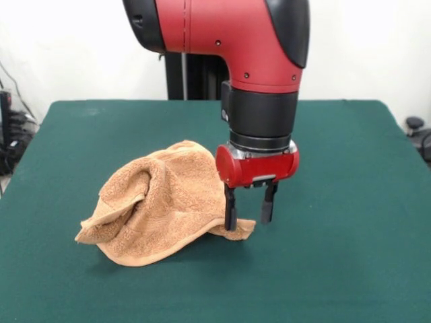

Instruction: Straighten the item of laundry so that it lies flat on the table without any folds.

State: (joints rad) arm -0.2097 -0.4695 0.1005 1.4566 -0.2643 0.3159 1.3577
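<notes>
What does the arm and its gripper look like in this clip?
The arm has glossy red shells with black joint caps and small dark screw holes. A wide black cylinder forms the wrist above a red rounded gripper body. The gripper ends in two slim black fingers. No cables or markings show.

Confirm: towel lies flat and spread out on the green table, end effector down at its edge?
Not flat. The front view shows the towel crumpled in a bunched heap on the green table. The rest holds: the end effector is down at the towel's edge.
</notes>
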